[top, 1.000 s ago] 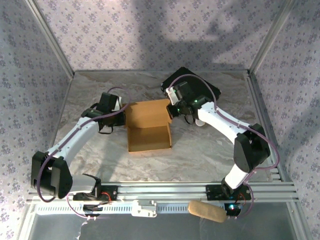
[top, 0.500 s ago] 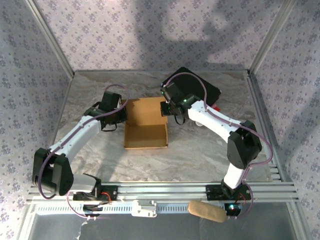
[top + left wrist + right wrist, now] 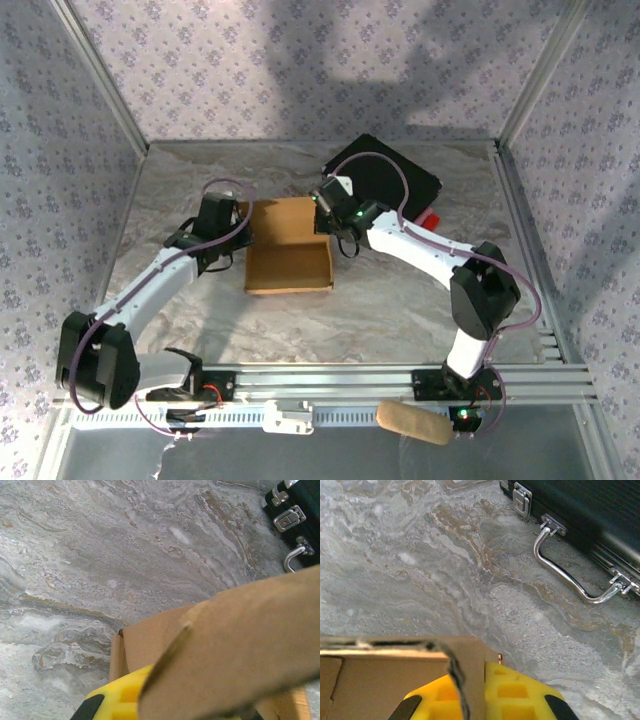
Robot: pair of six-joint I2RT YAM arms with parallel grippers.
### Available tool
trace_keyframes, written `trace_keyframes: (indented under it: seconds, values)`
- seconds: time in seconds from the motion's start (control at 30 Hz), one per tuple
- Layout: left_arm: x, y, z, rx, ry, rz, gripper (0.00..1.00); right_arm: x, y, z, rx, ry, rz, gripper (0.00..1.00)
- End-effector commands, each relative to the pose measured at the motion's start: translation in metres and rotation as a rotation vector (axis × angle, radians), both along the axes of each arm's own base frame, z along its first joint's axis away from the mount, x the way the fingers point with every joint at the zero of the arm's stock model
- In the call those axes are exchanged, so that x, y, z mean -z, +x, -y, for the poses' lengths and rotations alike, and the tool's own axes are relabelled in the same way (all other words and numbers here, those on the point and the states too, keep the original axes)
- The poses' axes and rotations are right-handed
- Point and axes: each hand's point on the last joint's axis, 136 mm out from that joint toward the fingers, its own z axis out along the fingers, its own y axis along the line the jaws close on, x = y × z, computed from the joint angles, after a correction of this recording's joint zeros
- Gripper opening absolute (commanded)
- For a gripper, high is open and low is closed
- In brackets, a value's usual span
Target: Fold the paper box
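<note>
The paper box (image 3: 288, 258) is tan cardboard, a shallow open tray lying on the marbled table between the two arms. My left gripper (image 3: 242, 238) is at its left wall, shut on a cardboard flap (image 3: 235, 650). That flap covers most of the gripper's yellow fingers (image 3: 117, 697) in the left wrist view. My right gripper (image 3: 326, 217) is at the box's far right corner, shut on the upright wall (image 3: 470, 680), with a yellow finger (image 3: 520, 695) on each side of it. The inside of the box (image 3: 380, 690) shows to the left of that wall.
A black case (image 3: 388, 178) with a metal handle (image 3: 570, 575) lies on the table behind the right gripper. Its latches (image 3: 290, 517) show in the left wrist view. A small red thing (image 3: 428, 217) lies by the case. A tan roll (image 3: 412, 422) rests on the front rail.
The right gripper has shifted slightly left with the box. The left gripper has closed on the box's left flap. The box's walls stand about as they did.
</note>
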Motion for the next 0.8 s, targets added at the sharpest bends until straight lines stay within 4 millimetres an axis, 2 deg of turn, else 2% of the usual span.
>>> trace_keyframes:
  seconds: [0.0,0.37,0.43,0.77]
  values:
    - [-0.024,0.004,0.012,0.018,-0.096,0.106,0.05,-0.015,-0.004,-0.004,0.071,0.100,0.059,0.00]
    - [-0.014,-0.012,0.012,0.038,-0.134,0.126,0.04,-0.008,-0.023,-0.015,0.065,0.117,0.129,0.00]
    - [-0.011,-0.016,0.011,0.036,-0.139,0.130,0.04,0.007,-0.031,-0.012,0.071,0.101,0.114,0.00]
    - [0.004,-0.037,0.011,0.061,-0.149,0.159,0.04,0.023,-0.058,-0.010,0.060,0.026,0.231,0.00]
